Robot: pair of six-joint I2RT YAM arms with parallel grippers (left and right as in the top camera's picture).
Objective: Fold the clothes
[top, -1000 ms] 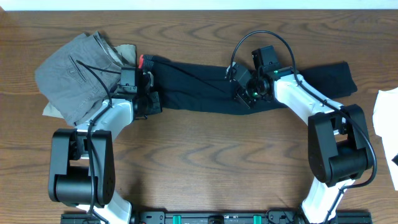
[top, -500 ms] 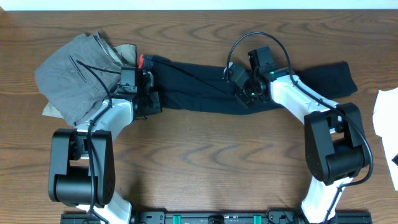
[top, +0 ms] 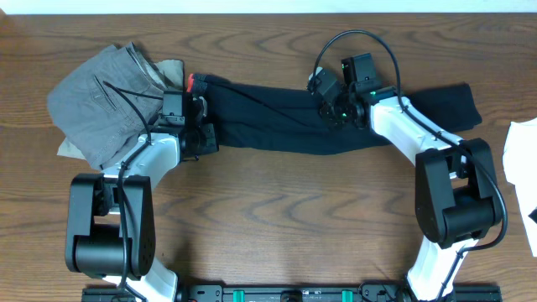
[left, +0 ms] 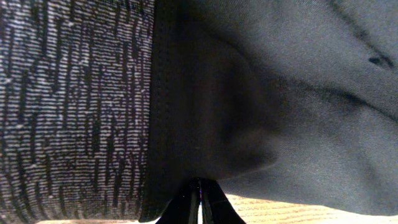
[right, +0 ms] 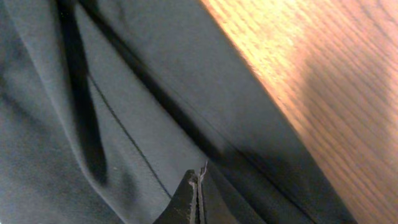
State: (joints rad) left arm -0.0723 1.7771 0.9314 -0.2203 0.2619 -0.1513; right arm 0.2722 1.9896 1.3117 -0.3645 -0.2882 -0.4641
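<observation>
Wooden table (top: 268,210); one leggings (top: 260,126) stretched out across it; two grippers: left gripper (left: 199,196) closed, waistband edge pinched; right gripper (right: 198,190) closed, empty above leg fabric; one trousers pile (top: 101,101) at waistband end.

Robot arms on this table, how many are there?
2. The left arm is at the leggings' waistband end; the right arm reaches their middle. None seems hidden.

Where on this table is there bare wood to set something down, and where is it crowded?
Free: the table's front centre, between left arm and right arm, below the leggings; also the far strip above them. Crowded: far left, where grey trousers press against the leggings' waist end.
</observation>
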